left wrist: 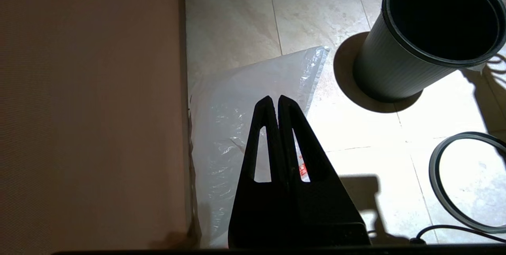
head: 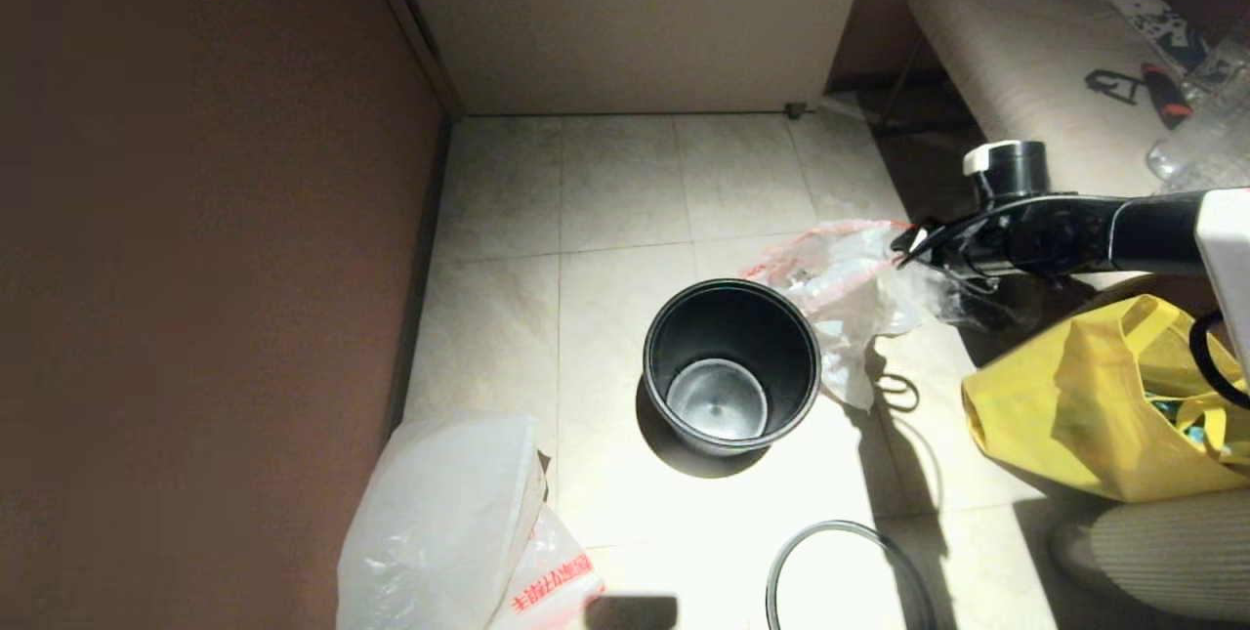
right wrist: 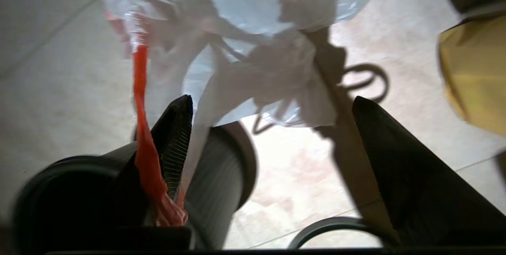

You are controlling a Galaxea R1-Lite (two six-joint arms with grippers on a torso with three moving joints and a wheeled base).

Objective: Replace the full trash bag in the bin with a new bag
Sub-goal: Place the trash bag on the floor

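Bin (head: pixel 731 368) upright and unlined on floor tiles, full trash bag (head: pixel 848 293) slumped just beside it, right gripper (right wrist: pixel 269 104) spread wide with orange handle strip (right wrist: pixel 143 128) draped over one finger, left gripper (left wrist: pixel 275 101) clenched above new bag (left wrist: pixel 245 128), grey hoop (head: pixel 845 571) lying apart.

tiled floor (head: pixel 625 190), pale beige, grout lines running across it, strong light on the near part. brown wall (head: pixel 195 220) along the floor's left edge. white cabinet panel (head: pixel 635 15) closing the far edge, small foot at its right corner. yellow tote bag (head: pixel 1084 415) slumped at the floor's right edge, mouth open, coloured bits inside. padded bench (head: pixel 1025 54) at the far right corner; on its right end a black-and-red tool (head: pixel 1162 88) and crumpled clear plastic (head: pixel 1211 122). ribbed pale cushion-like thing (head: pixel 1162 557) at the near right corner.
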